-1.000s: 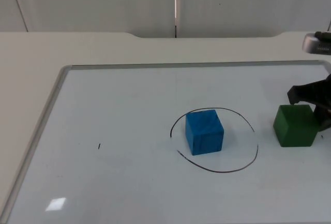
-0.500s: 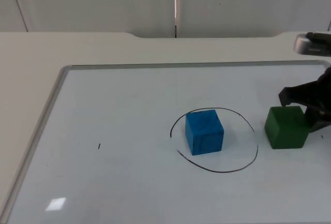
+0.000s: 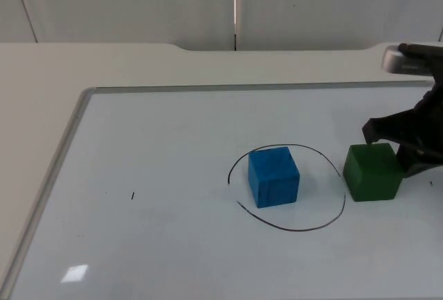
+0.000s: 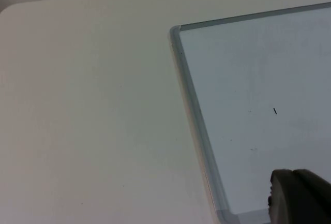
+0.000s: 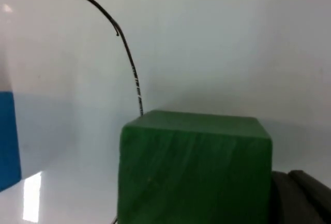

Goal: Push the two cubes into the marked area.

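One cube (image 3: 274, 176) inside ring (image 3: 304, 229), other (image 3: 372, 172) beside

Whiteboard (image 3: 138, 127) w/ metal frame on table (image 3: 41, 71), grey partition (image 3: 138, 2) behind

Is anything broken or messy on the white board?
Nothing looks broken or spilled. The blue cube sits inside the drawn circle. The green cube is just at its line, with the right gripper behind it. One tiny pen mark sits alone.
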`<state>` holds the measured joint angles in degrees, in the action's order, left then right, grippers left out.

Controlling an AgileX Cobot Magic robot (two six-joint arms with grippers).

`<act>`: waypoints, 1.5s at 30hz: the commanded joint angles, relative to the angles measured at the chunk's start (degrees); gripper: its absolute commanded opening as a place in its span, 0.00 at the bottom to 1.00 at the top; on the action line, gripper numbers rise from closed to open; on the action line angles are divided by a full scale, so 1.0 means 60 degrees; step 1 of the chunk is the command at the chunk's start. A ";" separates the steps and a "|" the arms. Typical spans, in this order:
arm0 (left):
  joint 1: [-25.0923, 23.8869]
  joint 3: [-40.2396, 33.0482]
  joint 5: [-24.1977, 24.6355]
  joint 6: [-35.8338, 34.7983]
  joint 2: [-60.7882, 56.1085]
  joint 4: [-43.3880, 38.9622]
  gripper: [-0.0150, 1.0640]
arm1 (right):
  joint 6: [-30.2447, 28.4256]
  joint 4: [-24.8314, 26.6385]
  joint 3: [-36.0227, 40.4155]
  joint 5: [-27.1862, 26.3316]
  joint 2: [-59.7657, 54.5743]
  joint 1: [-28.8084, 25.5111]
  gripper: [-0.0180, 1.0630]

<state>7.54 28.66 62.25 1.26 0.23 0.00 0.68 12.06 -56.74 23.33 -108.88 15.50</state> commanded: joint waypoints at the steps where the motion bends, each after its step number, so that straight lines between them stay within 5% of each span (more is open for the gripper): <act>1: -0.0032 -0.0051 -0.0099 -0.0074 -0.0038 -0.0070 0.01 | -0.0010 0.0015 -0.0029 0.0046 0.0021 0.0086 0.02; 45: -0.0032 -0.0051 -0.0099 -0.0074 -0.0038 -0.0070 0.01 | 0.0104 0.0400 -0.0029 -0.0324 0.0021 0.1086 0.02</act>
<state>7.54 28.66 62.25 1.26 0.23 0.00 1.46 14.12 -56.74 22.29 -108.88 21.65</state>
